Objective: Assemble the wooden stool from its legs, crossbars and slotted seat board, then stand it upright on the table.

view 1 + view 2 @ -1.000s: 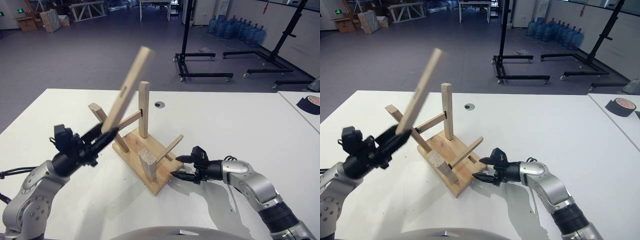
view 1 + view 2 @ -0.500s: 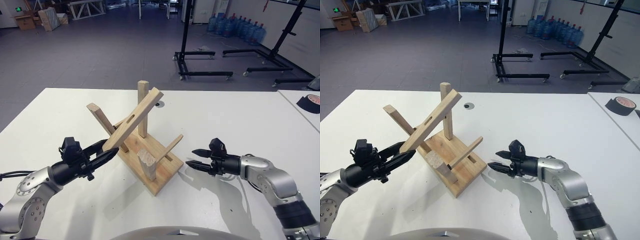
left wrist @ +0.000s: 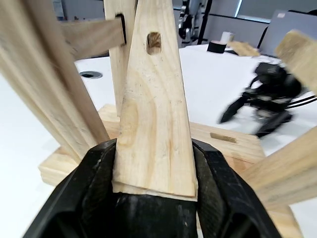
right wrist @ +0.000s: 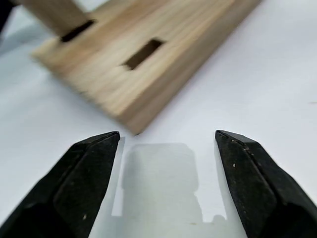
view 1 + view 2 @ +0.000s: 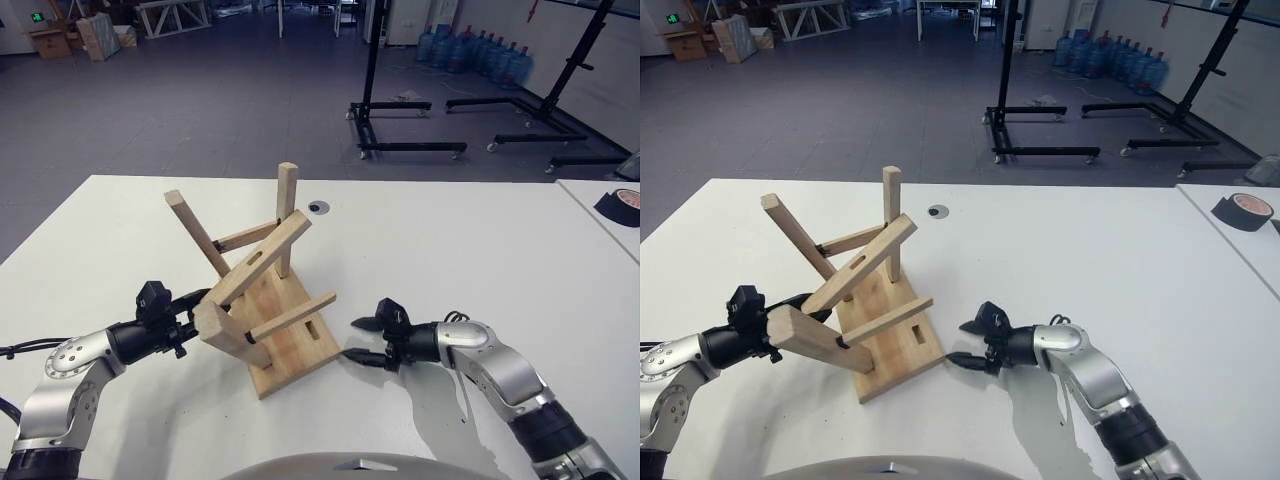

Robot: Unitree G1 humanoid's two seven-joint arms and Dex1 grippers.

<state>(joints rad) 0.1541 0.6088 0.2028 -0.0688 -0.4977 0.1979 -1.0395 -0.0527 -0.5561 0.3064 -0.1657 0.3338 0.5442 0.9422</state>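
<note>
Left gripper (image 5: 192, 312) is clamped on the low end of a slotted leg (image 5: 262, 252), which slants up and away from it over the seat board (image 5: 300, 350). The half-built stool lies legs-up on the table (image 5: 450, 240), just ahead of that gripper. Right gripper (image 5: 350, 340) is spread wide w/ nothing in it, the board's near corner just in front of its tips, not touching. Handling, as a guess: pine parts look light and stiff, not fragile, but smooth-faced, so the board prob slides on the table when a leg is pushed in (it needs bracing at an edge or corner). Legs are best gripped near the end, across the flat faces, as the left does. Vs 0.5 s ago: the held leg has dropped lower into the frame, the board has swung round, and the right gripper has closed in on its corner.
</note>
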